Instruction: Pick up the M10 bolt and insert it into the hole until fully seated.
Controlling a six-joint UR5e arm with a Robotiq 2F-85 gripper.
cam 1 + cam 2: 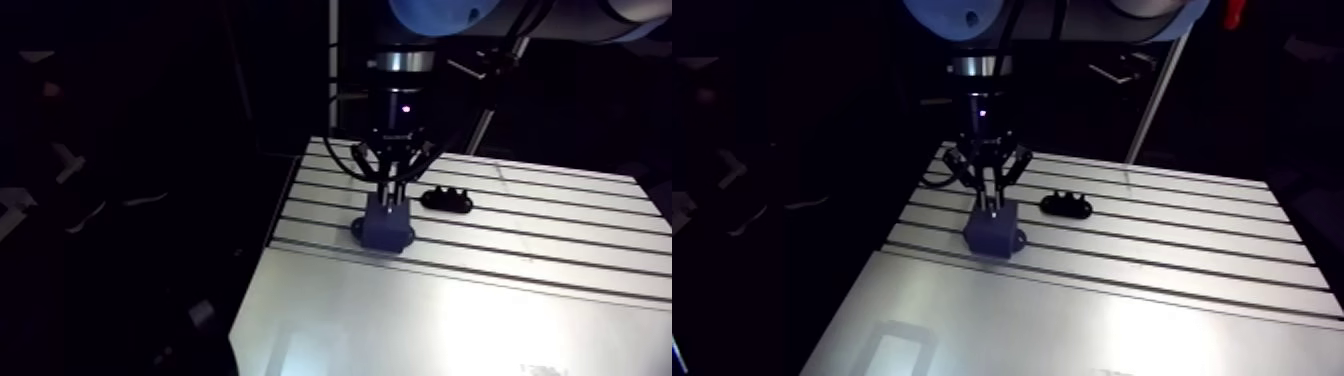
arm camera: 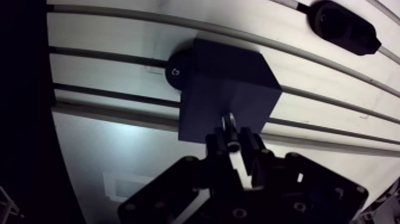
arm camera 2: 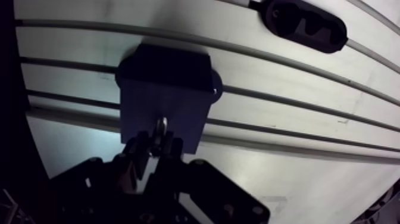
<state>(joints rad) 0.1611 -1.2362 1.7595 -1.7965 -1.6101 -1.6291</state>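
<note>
We find the tool (image 2: 235,146) clamped on the M10 bolt (image 2: 228,123), fingers nearly together, the bolt's long axis upright and its tip directly over the dark block (image 2: 226,83) on the worktop (image 2: 107,74).

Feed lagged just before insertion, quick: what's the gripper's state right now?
Gripper: jaws shut on the M10 bolt, over the dark block.
</note>
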